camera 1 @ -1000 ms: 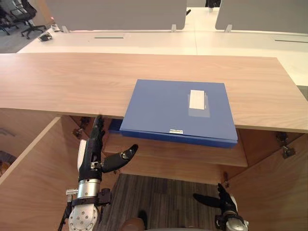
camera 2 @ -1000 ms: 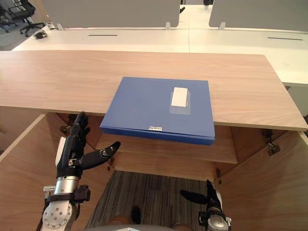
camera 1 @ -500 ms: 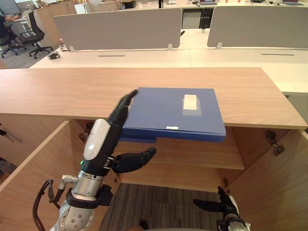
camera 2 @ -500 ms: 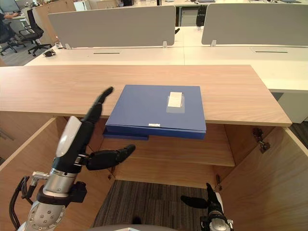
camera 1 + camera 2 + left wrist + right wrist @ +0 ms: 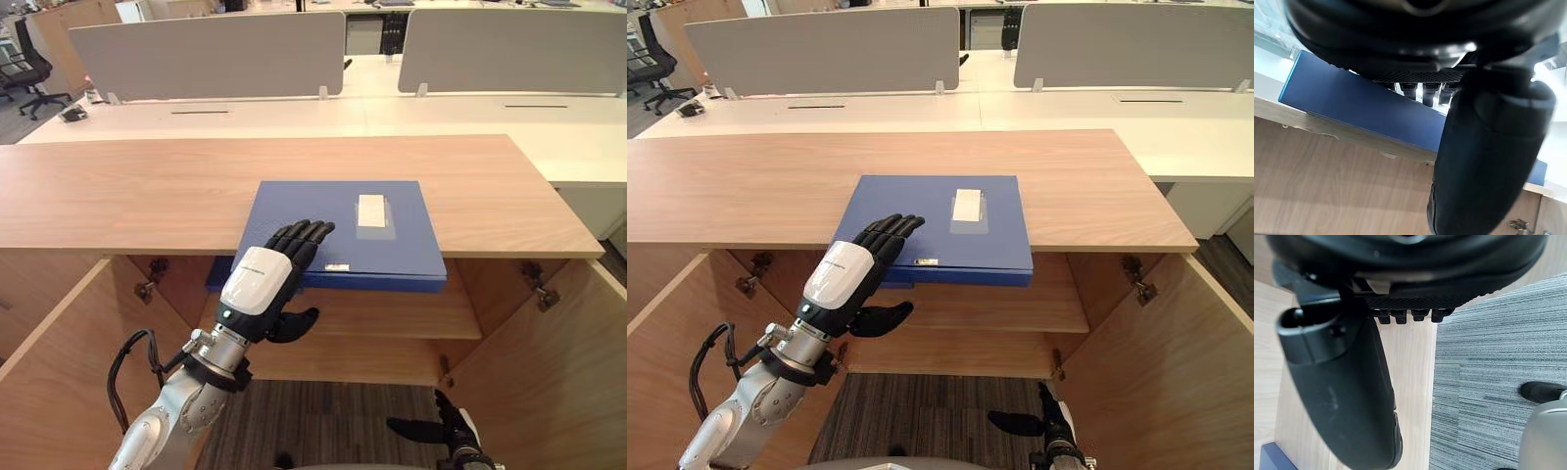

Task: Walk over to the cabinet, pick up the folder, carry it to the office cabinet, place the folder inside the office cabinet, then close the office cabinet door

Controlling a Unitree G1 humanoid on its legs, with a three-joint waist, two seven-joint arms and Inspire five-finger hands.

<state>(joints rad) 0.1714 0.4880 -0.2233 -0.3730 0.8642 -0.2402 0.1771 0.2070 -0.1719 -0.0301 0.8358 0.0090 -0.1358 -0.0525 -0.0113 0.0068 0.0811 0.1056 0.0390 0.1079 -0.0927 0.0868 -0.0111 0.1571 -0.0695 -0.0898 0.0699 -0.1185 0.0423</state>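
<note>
The blue folder [image 5: 377, 250] overhangs the cabinet top [image 5: 127, 186]. The left hand [image 5: 263, 284] lays straight fingers on its 7 o'clock corner, thumb spread beneath, unclamped. The right hand [image 5: 446, 431] hangs relaxed at 5 o'clock. Gripped by 1 corner, the folder could tip and slide off.

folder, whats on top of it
The left hand lies over the folder at its near left corner; a white label sits farther back. The cover beneath the hand is hidden.
</note>
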